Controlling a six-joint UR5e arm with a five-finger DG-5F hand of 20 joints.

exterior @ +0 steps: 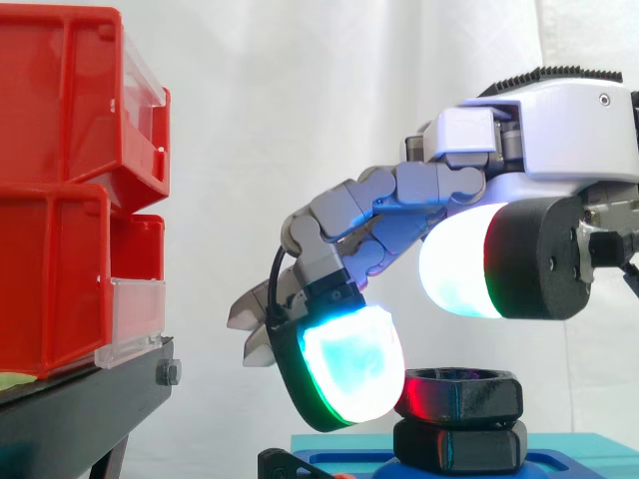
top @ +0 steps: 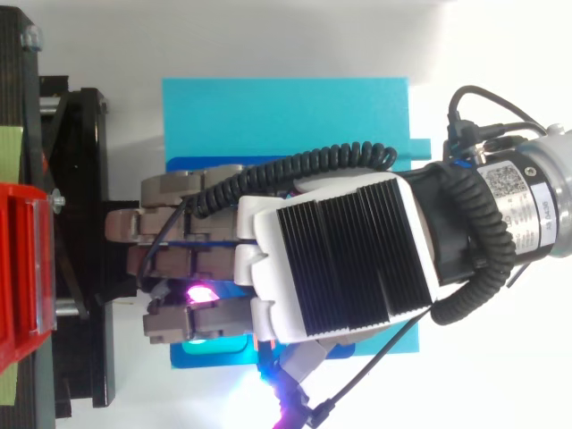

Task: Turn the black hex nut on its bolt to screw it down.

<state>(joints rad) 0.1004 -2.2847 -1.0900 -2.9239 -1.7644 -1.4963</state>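
From the side, my hand [exterior: 539, 130] comes in from the right and hangs just over the black hex nut [exterior: 461, 391]. The nut sits on its bolt above a second black hex piece [exterior: 461, 446], which stands on the blue plate [exterior: 589, 446]. My hand does not have hold of the nut. Red bins [exterior: 60, 180] stand on the black stand [exterior: 80, 399] at the left.

From above, my hand [top: 335, 259] lies across the blue plate [top: 286, 107] and reaches its left edge, next to the black stand [top: 85, 179].
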